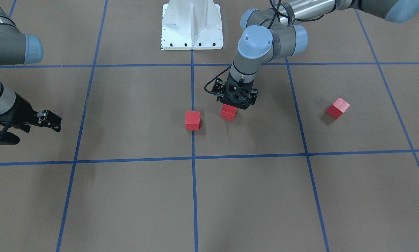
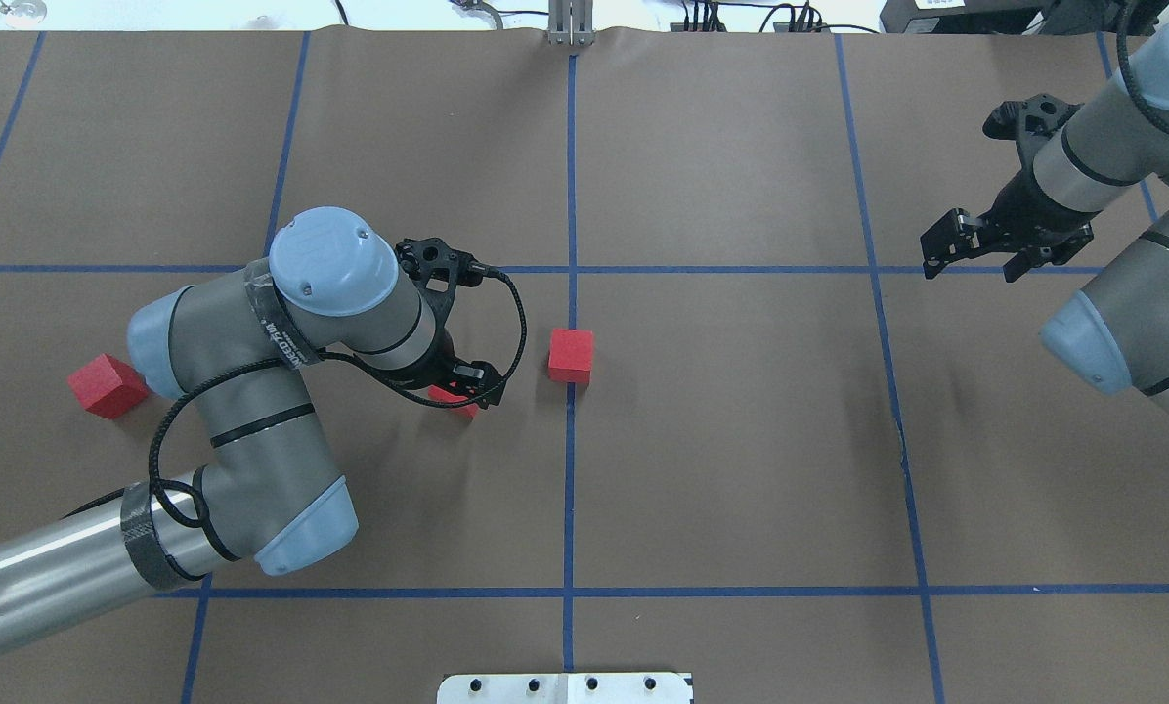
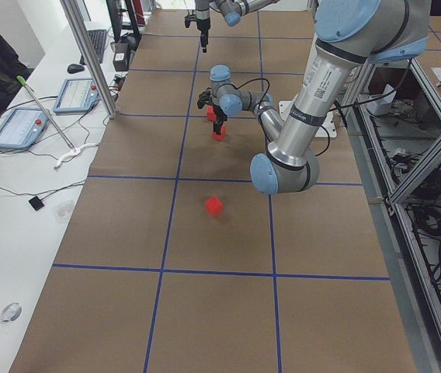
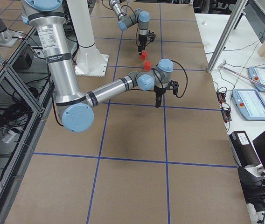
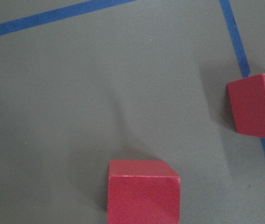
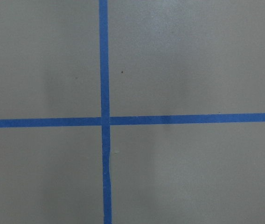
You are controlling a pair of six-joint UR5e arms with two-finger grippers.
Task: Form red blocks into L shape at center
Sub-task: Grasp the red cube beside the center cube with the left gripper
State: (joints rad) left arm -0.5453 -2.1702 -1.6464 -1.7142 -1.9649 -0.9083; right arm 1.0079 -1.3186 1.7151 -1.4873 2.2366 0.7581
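**Red blocks: three.**
- First red block [image 2: 571,354]: on the bench [image 2: 741,469], sitting on the blue tape line [image 2: 568,489] that runs from the robot-side edge to the far edge. It is at the centre [image 2: 643,391], midway between the two ends.
- Second red block [image 1: 228,112]: just beside the first, toward the left end. A strip of brown surface separates them.
- Third red block [image 2: 108,385]: well apart from the other two, near the left end, and askew to the grid.

**Arms: two.**
- Left arm [image 2: 252,420]: the left fingers [image 2: 482,383] point straight down over the second block and hide its top. They neither clamp nor straddle it, but hover open above it. The left wrist view shows the block at its lower edge with no fingers in it.
- Right arm [image 2: 1122,293]: the right fingers [image 2: 941,244] are spread wide and hold nothing. They hang above the bench near the right end, toward the far edge.

**Surroundings.**
- White base plate [image 1: 192,28]: one, at the middle of the robot-side edge.
- Black cable [image 2: 518,323]: one loop off the left wrist, bulging toward the first block.
- Control tablets [image 3: 19,128]: two, on a white side table beyond the far edge.

**Room.**
- First block: brown surface and tape lie on the sides toward the right end, the far edge and the robot-side edge. The second block and the left wrist occupy the side toward the left end.
- Third block: the left arm's elbow stands just beside it in the overhead view.
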